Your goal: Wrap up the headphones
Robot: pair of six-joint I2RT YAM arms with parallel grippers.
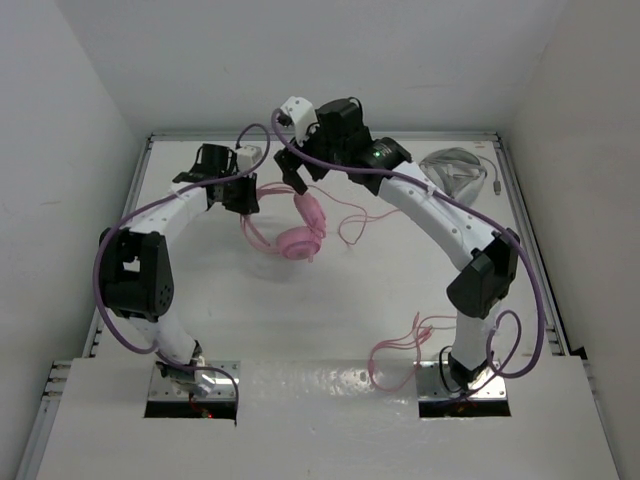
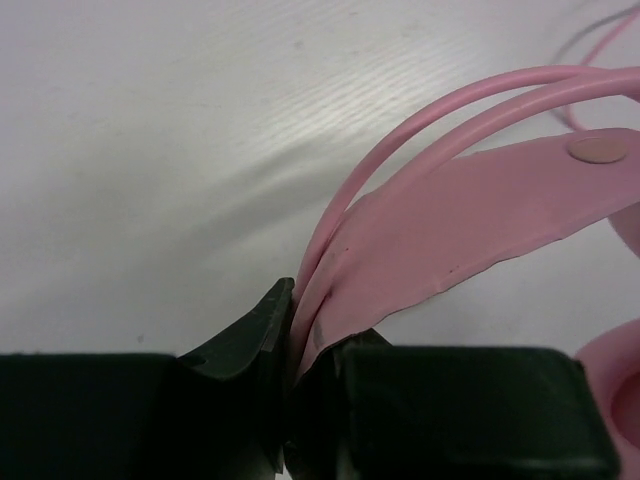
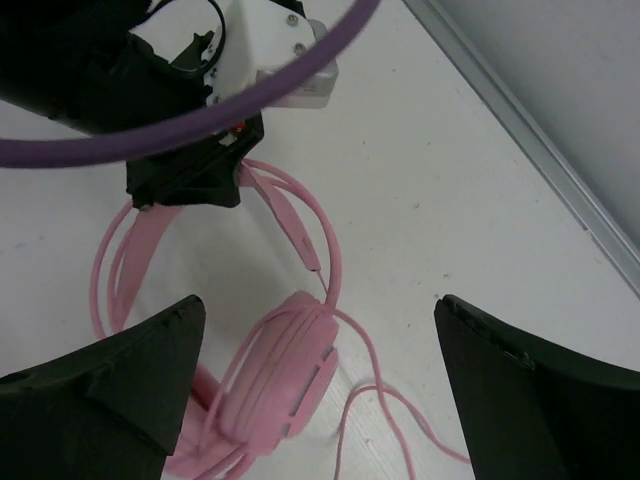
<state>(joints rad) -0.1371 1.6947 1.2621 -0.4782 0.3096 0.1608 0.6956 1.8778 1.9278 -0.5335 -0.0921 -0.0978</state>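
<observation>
Currently: I judge this the opening of the wrap, with the frame pinned and the cable not yet gathered.
Left tool: closed on the headphones, with the thin headband pinched between my jaws.
Right tool: jaws spread wide with nothing in them, hovering over one earcup.
Headphones: toward the far middle of the counter, between my two tools. The earcups look to rest on the surface, and the band rises to my left tool.
Cable: loose, trailing from the earcup across the counter and looping near my right arm's base.
Next move: my right tool should drop onto the cable close to the earcup and close gently. It can then lead the cable around the headphones while my left steadies them.
Risk: the thin cable is easy to miss or snag.
</observation>
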